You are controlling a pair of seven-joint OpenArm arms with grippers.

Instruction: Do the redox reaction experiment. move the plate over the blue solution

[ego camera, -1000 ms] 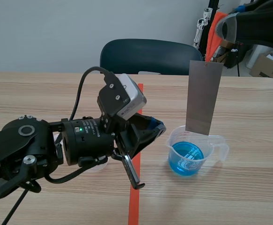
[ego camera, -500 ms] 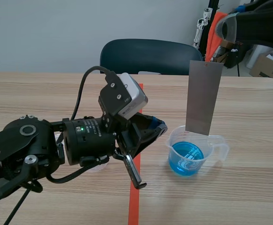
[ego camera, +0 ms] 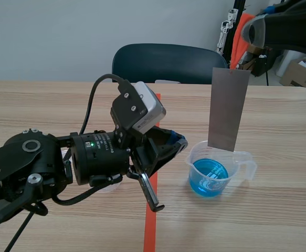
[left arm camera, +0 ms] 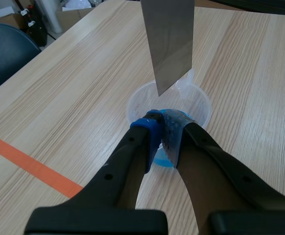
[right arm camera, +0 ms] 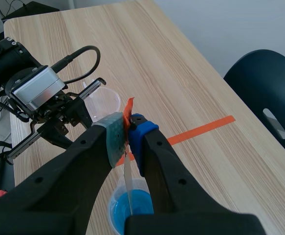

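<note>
The move looked nearly complete: the flat, grey, rectangular metal plate point(ego camera: 228, 107) hung upright directly above the clear plastic measuring cup point(ego camera: 245, 164). That cup stood on the pale wooden counter point(ego camera: 278, 210) with the blue solution point(ego camera: 209, 176) pooled in its bottom. The plate's lower edge sat about level with the cup's rim, toward its far side, and it was dry and clear of the liquid. Judging from this, what was left was at most a slight centring over the cup, and after that a lowering if the experiment called for dipping. The right hand point(right arm camera: 127, 129), high above the cup, was clenched on an orange strip above the plate's top edge. Its pads pinched the strip, so the plate hung straight down from the strip's lower end, below the fingertips, toward the solution. The left hand point(left arm camera: 162, 127) lay low just beside the cup on the robot's side, its fingertips pressed together on nothing and aimed at the cup's wall.
</note>
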